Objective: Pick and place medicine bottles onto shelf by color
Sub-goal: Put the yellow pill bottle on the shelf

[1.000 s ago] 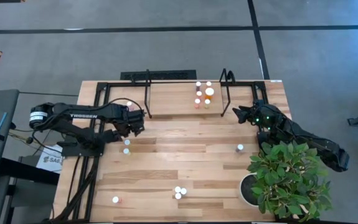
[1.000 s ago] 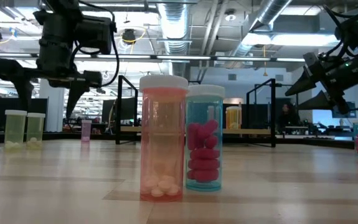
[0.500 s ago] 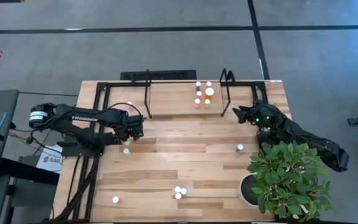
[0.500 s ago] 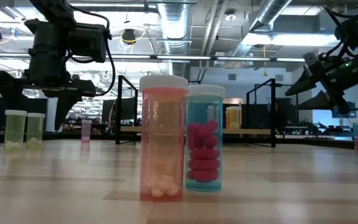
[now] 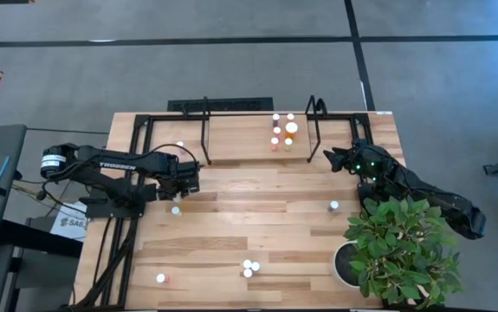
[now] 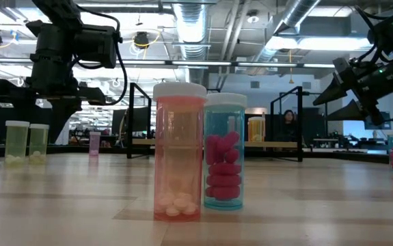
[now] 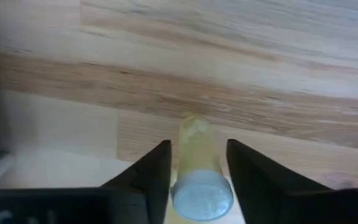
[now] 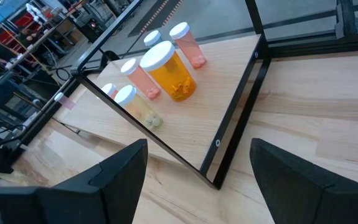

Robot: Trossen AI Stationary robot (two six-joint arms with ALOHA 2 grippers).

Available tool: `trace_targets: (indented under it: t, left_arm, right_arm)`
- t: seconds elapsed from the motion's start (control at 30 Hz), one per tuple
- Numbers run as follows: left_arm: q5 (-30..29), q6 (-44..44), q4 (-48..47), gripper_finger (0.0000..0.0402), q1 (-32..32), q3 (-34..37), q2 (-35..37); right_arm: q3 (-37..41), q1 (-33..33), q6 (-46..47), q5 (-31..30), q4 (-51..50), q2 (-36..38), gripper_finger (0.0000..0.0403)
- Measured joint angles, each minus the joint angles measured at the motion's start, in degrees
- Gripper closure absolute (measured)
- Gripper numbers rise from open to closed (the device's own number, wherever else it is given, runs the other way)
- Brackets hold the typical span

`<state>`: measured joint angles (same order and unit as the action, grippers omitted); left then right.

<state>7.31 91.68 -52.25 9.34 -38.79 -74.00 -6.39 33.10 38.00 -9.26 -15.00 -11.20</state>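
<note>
My left pincer (image 7: 194, 180) is down at the left side of the surface (image 5: 266, 221), just in front of the shelf (image 5: 240, 139), and its 2 fingers (image 7: 147, 177) stand either side of a yellowish medicine bottle (image 7: 195, 163) with a white cap; they look very close to its body, but I cannot tell whether they are pressing on it yet. A second white-capped bottle (image 5: 176, 210) stands just beside, toward the front edge. My right pincer (image 8: 197, 168) waits spread wide and empty near the right end of the shelf, looking at the group already placed there: a big orange bottle (image 8: 166, 70) with smaller pink ones (image 8: 188, 43) and a pale yellowish one (image 8: 136, 106). To do this step well, I judge I should finish the squeeze evenly on the bottle's body below the cap, keep it centred between both fingers so it does not twist out, and lift straight up before swinging toward the shelf, so I do not knock its neighbour or clip the black tubing. It probably belongs beside the pale yellowish bottle. Other bottles remain, including 3 clustered by the front edge (image 5: 249, 267) and 1 near the plant (image 5: 400, 247).
</note>
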Motion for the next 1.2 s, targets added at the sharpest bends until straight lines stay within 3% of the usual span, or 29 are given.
trace_targets:
  t: [0.2,0.8,0.97,1.2]
  left_arm:
    - [0.9,0.0,0.5,0.0300,0.0,0.0,0.0]
    - [-1.5,-0.3,0.2,0.0300,0.0,-4.0,-0.8]
    - [-1.8,-3.9,-3.5,0.0301,0.0,-9.2,-6.4]
    - [-2.7,-18.0,-8.6,0.0301,0.4,-22.9,-18.6]
  right_arm:
    - [0.0,0.0,0.0,0.0,0.0,0.0,0.0097]
    - [0.0,0.0,0.0,0.0,0.0,0.0,0.0097]
    - [0.0,0.0,0.0,0.0,0.0,0.0,0.0097]
    - [0.0,0.0,0.0,0.0,0.0,0.0,0.0097]
